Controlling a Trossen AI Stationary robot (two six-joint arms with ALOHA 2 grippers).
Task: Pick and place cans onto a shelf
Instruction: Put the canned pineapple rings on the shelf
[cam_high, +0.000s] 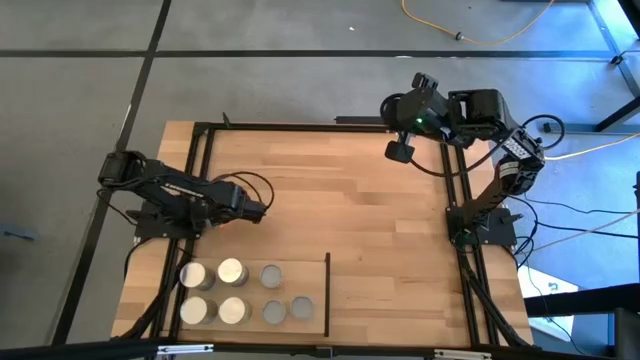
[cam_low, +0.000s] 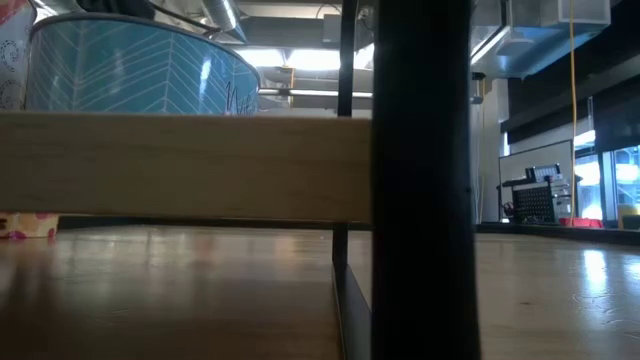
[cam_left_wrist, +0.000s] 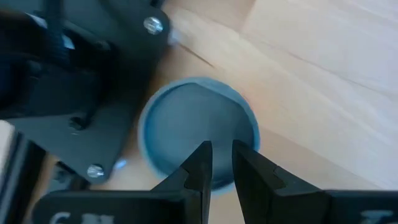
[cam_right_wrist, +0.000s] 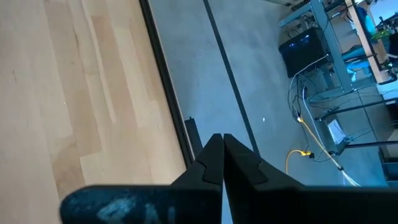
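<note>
The light-wood rectangular shelf panel, bounded by a thin black upright divider on one edge, lies at the near left part of the black-framed wooden tabletop and carries seven short round cans with silver-grey or cream tops, standing in two rows. In the high view no can is visible on the bare tabletop, so the task appears mostly or fully complete; whether any can remains elsewhere cannot be determined. The left gripper hovers just beyond the shelf's far edge; the left wrist view shows its fingers separated by a narrow gap above a round blue-rimmed can top, with nothing held. The right gripper waits at the far right corner of the table, fingers pressed together and empty.
</note>
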